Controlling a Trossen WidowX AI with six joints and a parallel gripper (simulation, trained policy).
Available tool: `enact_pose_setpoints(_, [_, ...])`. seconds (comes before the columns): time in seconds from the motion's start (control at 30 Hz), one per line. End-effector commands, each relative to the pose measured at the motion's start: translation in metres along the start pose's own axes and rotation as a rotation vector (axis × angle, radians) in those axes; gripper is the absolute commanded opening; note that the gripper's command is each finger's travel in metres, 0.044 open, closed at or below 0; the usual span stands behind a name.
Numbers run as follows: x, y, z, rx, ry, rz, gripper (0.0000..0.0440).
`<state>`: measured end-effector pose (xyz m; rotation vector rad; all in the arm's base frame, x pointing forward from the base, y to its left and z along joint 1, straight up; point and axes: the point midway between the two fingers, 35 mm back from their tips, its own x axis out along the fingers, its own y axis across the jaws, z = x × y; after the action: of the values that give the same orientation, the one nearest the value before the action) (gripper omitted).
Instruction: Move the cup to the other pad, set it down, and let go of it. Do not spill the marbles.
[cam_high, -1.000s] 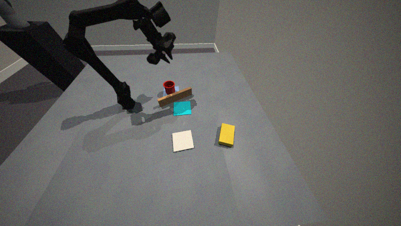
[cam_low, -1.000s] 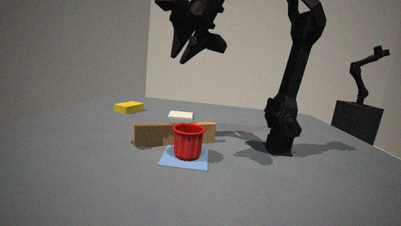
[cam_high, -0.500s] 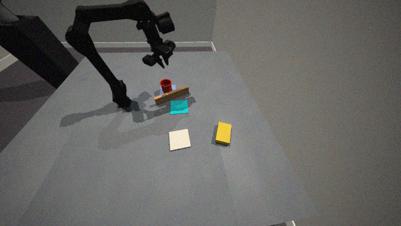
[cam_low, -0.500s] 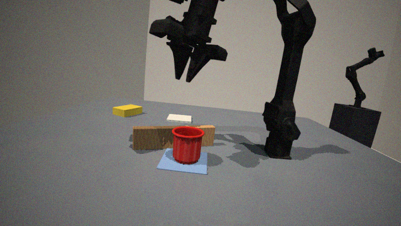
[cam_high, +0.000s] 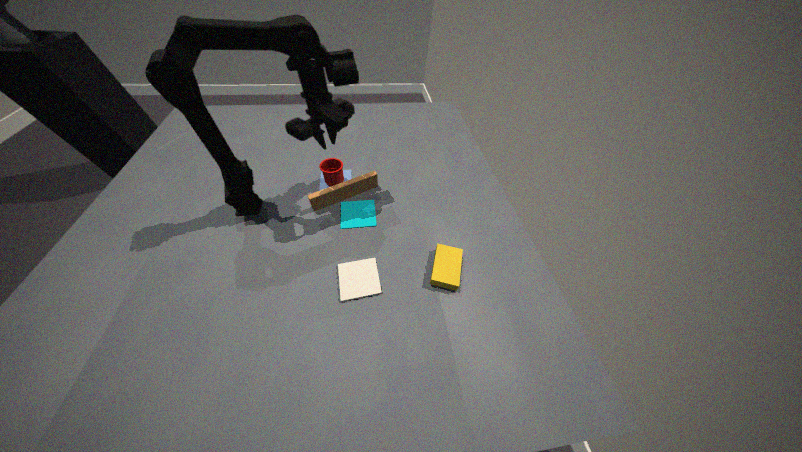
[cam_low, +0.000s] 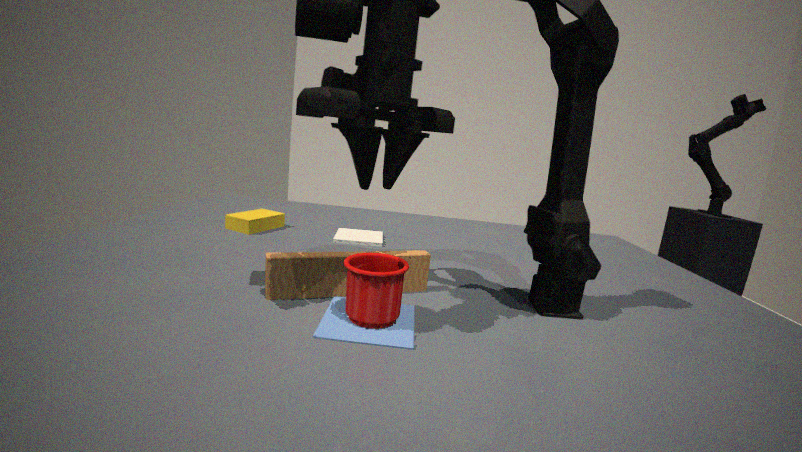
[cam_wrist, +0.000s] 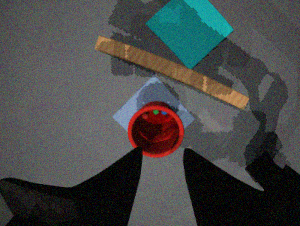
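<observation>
"Light-blue pad (cam_high: 348, 175) (cam_low: 362, 335) (cam_wrist: 126, 113), and on it the red cup (cam_high: 332, 175) (cam_low: 374, 297) (cam_wrist: 156, 131), upright, toward the tabletop's (cam_high: 224, 364) (cam_low: 168, 381) (cam_wrist: 50, 100) far edge as the top view has it. What worries you?"

"Those fingers. The gripper (cam_high: 329, 145) (cam_low: 376, 188) (cam_wrist: 163, 153) hangs above the cup, tips modestly apart, nothing between them. Coming down at that spacing, it could hit the rim and tip the cup."

"And the marbles (cam_wrist: 156, 112)?"

"Small coloured ones show inside (I can't count them). A knock would scatter them."

"After that?"

"The wooden bar (cam_high: 343, 190) (cam_low: 306, 275) (cam_wrist: 170, 70) stands just beside the pad. Carried too low toward the cyan pad (cam_high: 358, 215) (cam_wrist: 190, 35), likely the goal, the cup would snag."

"Not the white square (cam_high: 359, 279) (cam_low: 359, 236)?"

"Possibly; choosing wrongly is another risk."

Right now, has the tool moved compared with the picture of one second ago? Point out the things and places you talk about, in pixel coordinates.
Yes. In the exterior view the tool (cam_high: 330, 145) (cam_low: 376, 188) (cam_wrist: 163, 153) is lower, with its fingertips nearer the top edge of the wooden block (cam_high: 343, 192) (cam_low: 306, 276) (cam_wrist: 170, 71).
</observation>
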<state>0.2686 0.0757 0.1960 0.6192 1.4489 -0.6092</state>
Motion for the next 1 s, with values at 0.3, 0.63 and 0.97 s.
enact_pose_setpoints(0.3, [0.038, -0.012, -0.003, 0.027, 0.034, -0.13, 0.0161])
enact_pose_setpoints(0.63, [0.066, -0.017, -0.008, 0.026, 0.048, -0.193, 0.0166])
enact_pose_setpoints(0.97, [0.097, -0.021, -0.014, -0.003, 0.057, -0.234, 0.0167])
